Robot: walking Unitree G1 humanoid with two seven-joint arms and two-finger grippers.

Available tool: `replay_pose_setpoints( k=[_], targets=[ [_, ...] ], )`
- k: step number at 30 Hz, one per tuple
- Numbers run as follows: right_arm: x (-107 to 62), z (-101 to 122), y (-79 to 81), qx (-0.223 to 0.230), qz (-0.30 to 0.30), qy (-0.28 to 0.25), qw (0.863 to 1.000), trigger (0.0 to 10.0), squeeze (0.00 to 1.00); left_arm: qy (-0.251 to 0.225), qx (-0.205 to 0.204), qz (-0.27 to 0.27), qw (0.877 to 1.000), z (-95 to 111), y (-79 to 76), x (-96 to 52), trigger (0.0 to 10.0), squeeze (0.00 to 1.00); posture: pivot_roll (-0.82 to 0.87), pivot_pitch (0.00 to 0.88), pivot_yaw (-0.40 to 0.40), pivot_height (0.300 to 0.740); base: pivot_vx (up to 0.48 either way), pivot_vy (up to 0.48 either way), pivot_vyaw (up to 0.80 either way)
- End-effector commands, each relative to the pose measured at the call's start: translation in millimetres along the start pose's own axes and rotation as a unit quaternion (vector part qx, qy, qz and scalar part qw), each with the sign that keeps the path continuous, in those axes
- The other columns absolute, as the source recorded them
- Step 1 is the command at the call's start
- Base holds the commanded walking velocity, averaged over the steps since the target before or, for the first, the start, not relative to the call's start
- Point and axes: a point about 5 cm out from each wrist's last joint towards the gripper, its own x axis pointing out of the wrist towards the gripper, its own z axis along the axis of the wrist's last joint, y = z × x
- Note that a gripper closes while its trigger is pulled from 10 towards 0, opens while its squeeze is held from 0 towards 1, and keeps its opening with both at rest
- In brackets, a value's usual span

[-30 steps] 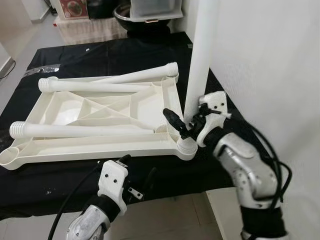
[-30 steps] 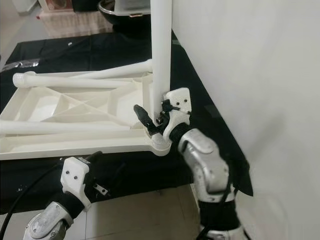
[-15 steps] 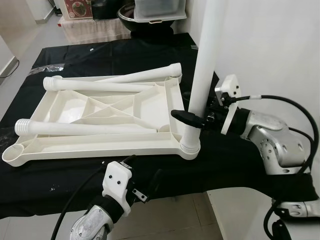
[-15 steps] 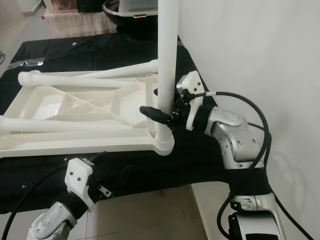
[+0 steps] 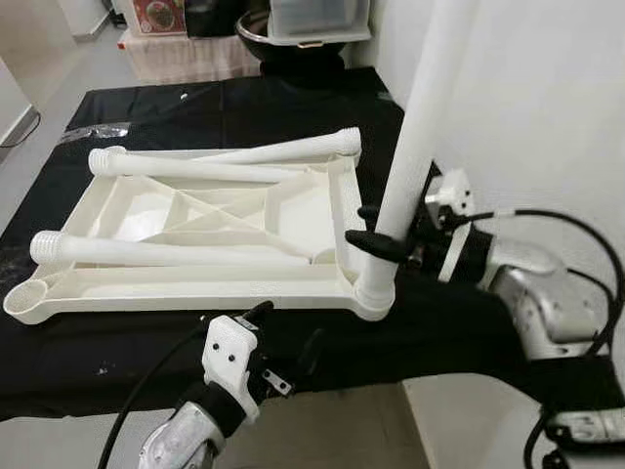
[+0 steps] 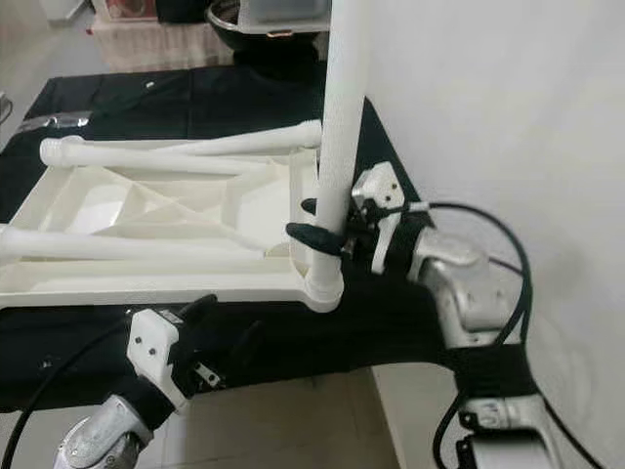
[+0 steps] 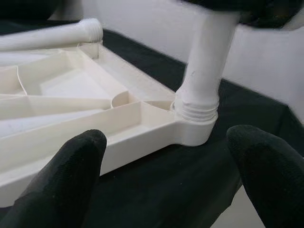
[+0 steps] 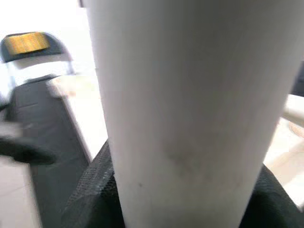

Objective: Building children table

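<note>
A white children's tabletop point(image 5: 195, 210) lies upside down on a black-covered table point(image 5: 146, 352). One white leg point(image 5: 415, 137) stands in the tabletop's near right corner socket point(image 5: 374, 293), leaning slightly right. My right gripper point(image 5: 376, 230) is shut on this leg just above the socket, reaching in from the right. The leg point(image 8: 190, 118) sits tight between the black fingers point(image 8: 90, 190). Three loose legs point(image 5: 176, 252) lie across the underside. My left gripper point(image 5: 285, 327) hangs open at the table's front edge, its fingertips point(image 7: 80, 152) apart and facing the socket corner point(image 7: 197, 128).
A white wall point(image 5: 547, 98) runs close along the right side of the table. The near left corner socket point(image 5: 29, 298) holds nothing. A dark bowl and a clear box point(image 5: 317, 20) stand beyond the table's far end. Tiled floor point(image 5: 342, 430) lies below the front edge.
My right forearm has swung from in front of the leg out to its right side, staying at the leg's base. The leg's top now leans more rightward. The left gripper has hardly moved.
</note>
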Motion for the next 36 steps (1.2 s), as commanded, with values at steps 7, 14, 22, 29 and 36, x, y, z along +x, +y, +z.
replay_pose_setpoints(
  k=[7, 14, 22, 29, 36],
  targets=[
    [1.3, -68, 45.2, 0.078, -0.285, 0.144, 0.944, 0.0, 0.0, -0.015, -0.001, -0.005, 1.0, 16, -4.4, -12.0, 10.0, 0.0, -0.05, 0.132, -0.007, 0.74, 0.0, 0.0, 0.0],
    [17.1, -58, 58.4, 0.068, -0.245, 0.119, 0.96, 2.2, 0.0, -0.006, 0.001, 0.005, 1.0, 13, -2.6, -13.7, 10.0, 0.0, -0.04, 0.126, 0.0, 0.74, 0.0, 0.0, 0.0],
    [26.1, -15, 55.5, 0.046, -0.063, 0.003, 0.997, 10.0, 1.0, 0.011, 0.005, 0.026, 1.0, 4, 1.6, -15.0, 10.0, 0.0, -0.05, 0.114, 0.003, 0.74, 0.0, 0.0, 0.0],
    [18.5, 4, 40.4, -0.016, 0.089, -0.004, 0.996, 10.0, 0.0, 0.013, -0.001, 0.032, 0.999, 2, 2.1, -14.0, 10.0, 0.0, -0.07, 0.106, 0.002, 0.74, 0.0, 0.0, 0.0],
    [21.7, 4, 40.0, -0.012, 0.161, -0.002, 0.987, 0.0, 0.0, 0.014, -0.002, 0.034, 0.999, 0, 1.3, -13.0, 10.0, 0.0, -0.06, 0.106, 0.007, 0.74, 0.0, 0.0, 0.0]
  ],
)
